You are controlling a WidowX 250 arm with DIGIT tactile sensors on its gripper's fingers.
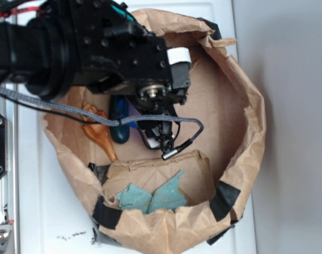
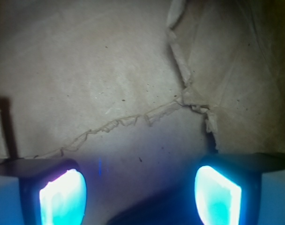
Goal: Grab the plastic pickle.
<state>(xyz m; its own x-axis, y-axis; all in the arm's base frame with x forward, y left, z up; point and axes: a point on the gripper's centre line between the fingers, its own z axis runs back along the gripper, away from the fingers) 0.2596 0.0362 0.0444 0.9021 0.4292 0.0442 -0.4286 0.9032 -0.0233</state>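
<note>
My gripper (image 2: 140, 187) is spread wide with nothing but bare brown paper between the pads; pickle (image 1: 118, 123) lies just beside it, next to the orange shell (image 1: 100, 132), so I'd judge I'm offset.

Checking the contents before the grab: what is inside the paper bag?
Inside the paper bag: plastic pickle, orange shell, teal cloth. The gripper covers part of the floor.
</note>
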